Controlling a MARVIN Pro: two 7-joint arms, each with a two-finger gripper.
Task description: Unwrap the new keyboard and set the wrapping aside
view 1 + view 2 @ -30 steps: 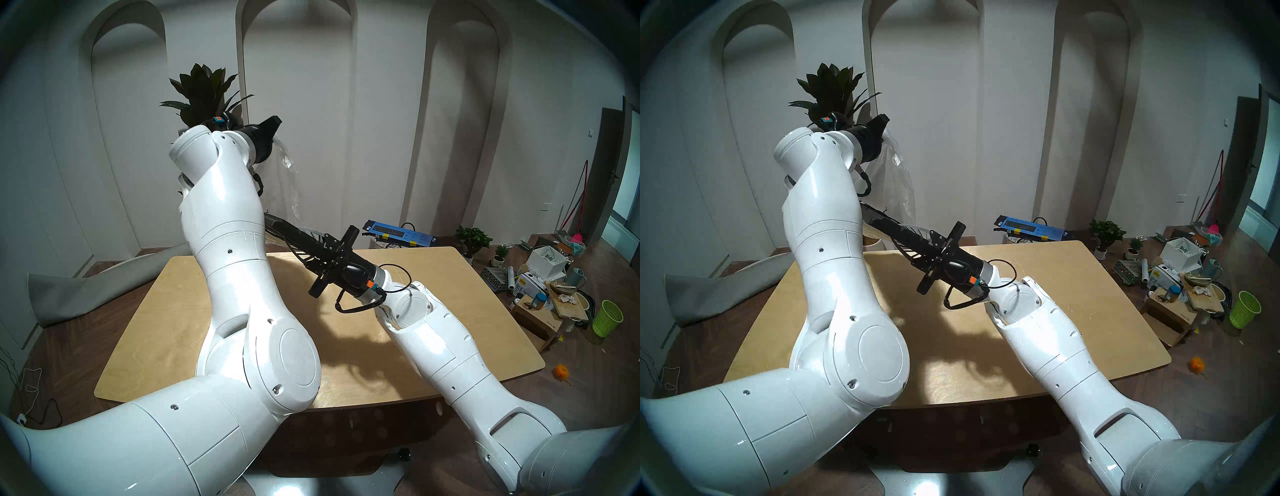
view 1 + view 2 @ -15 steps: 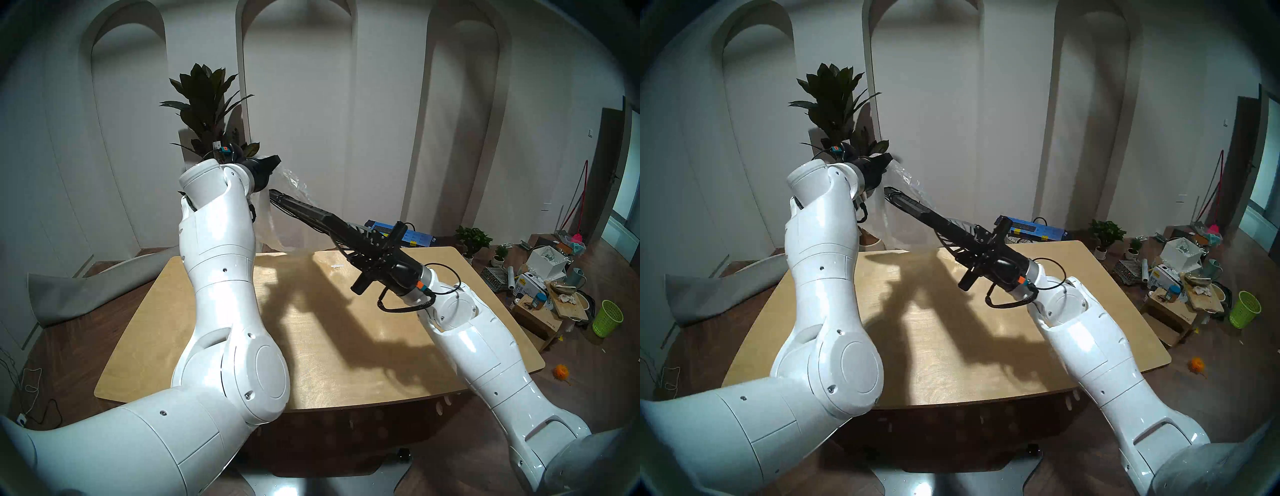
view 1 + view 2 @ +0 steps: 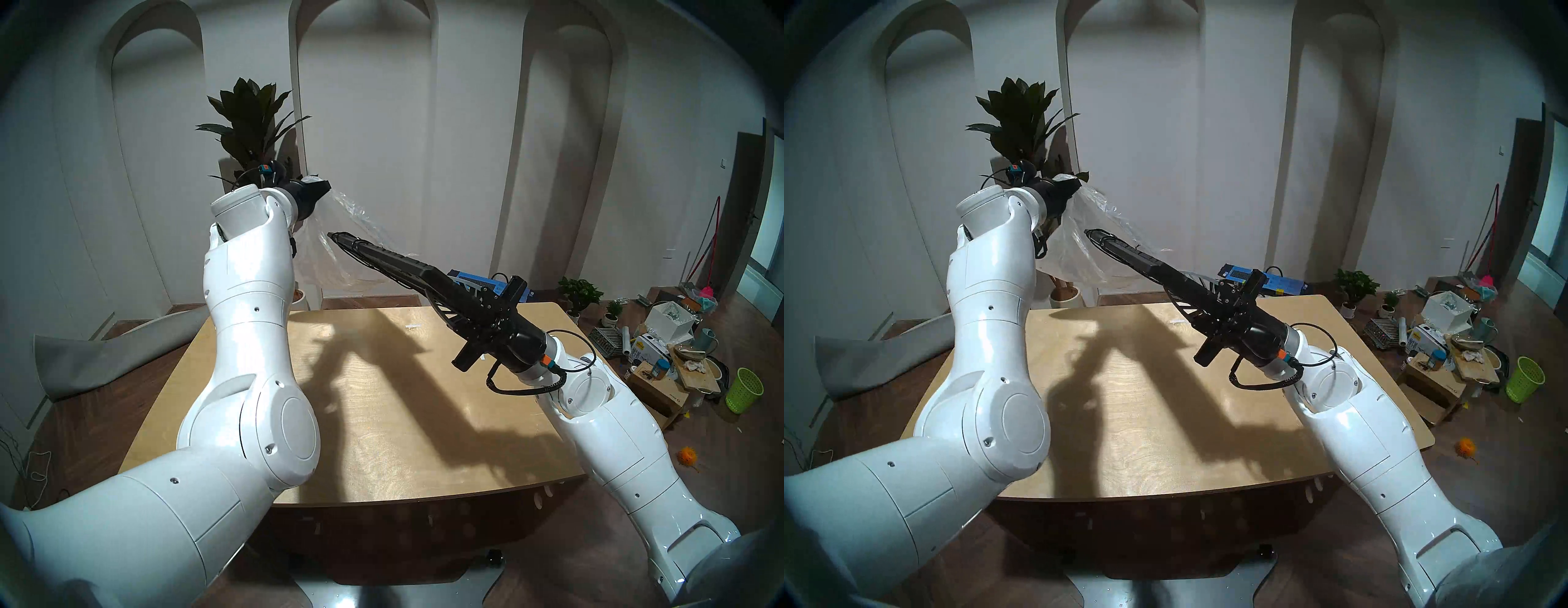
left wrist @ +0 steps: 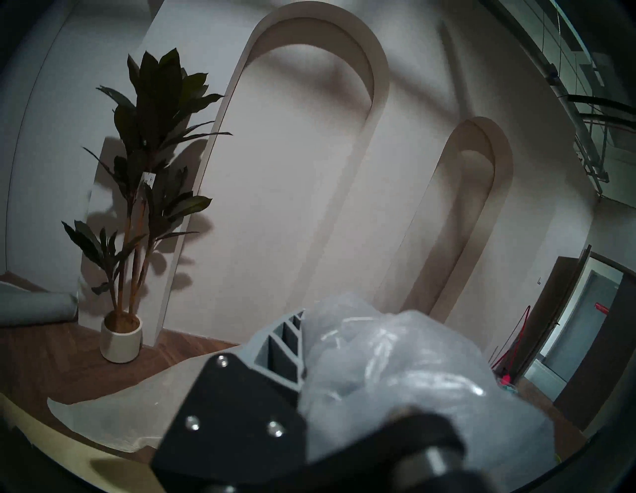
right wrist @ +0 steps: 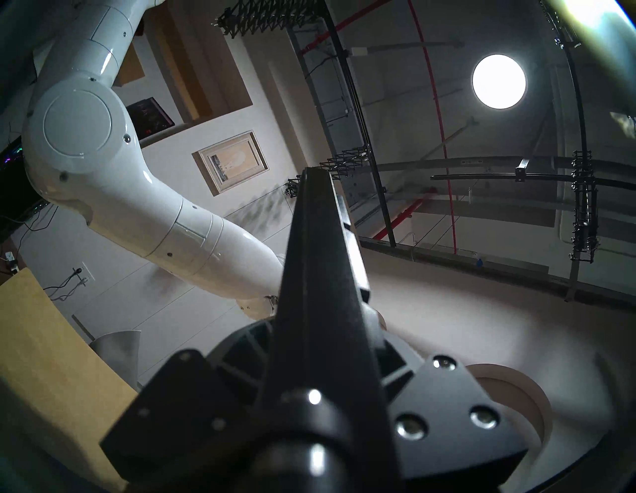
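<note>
**Keyboard fully clear of its bag, both held above the far edge**

Your right gripper [image 3: 469, 303] is clamped on one end of the keyboard [image 3: 394, 265], holding it in the air over the table's far edge, toward the far right corner. The keyboard is black and long, seen mostly edge-on, tilted so its free end rises toward the far left; a bundled black cable shows at that free end. In the right wrist view the keyboard [image 5: 320, 275] runs straight out between the closed fingers as a dark slab.

Your left gripper [image 3: 316, 193] is pinched shut on the wrapping [image 3: 339, 254], a clear, crinkled plastic bag. It hangs slack from the fingers beyond the far edge, and the keyboard's free end is out of it, in front of it. In the left wrist view the wrapping [image 4: 395, 371] bunches whitish over the fingers.

The table [image 3: 382, 446] is bare light wood.
</note>
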